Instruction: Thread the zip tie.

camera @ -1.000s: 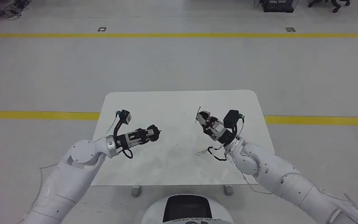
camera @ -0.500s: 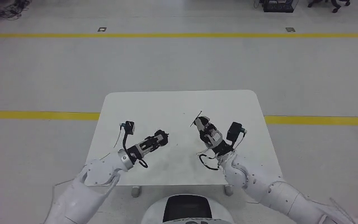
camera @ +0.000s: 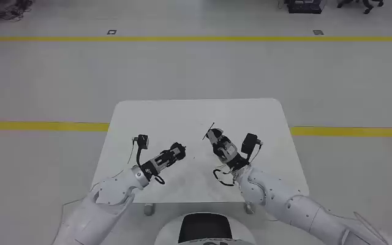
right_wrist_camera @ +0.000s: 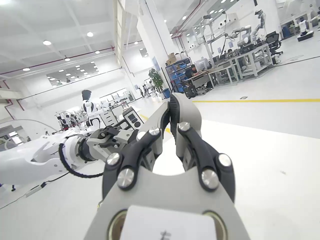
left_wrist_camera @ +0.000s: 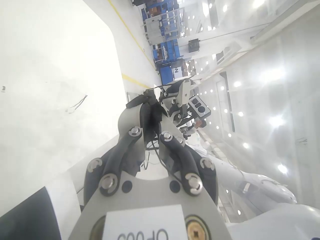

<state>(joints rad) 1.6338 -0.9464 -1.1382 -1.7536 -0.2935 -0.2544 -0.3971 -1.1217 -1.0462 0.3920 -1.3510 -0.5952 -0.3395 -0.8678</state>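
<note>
Both pressed together, apart over table (camera: 184, 116): left pincer (camera: 182, 147), right pincer (camera: 214, 134) pinching zip tie (camera: 209, 130).

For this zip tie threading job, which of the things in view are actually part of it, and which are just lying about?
Part of the job:
zip tie, pinched in the shut right gripper
left gripper, shut, facing it above the table

Just around:
white table
yellow floor line
workbenches in the room behind
</note>
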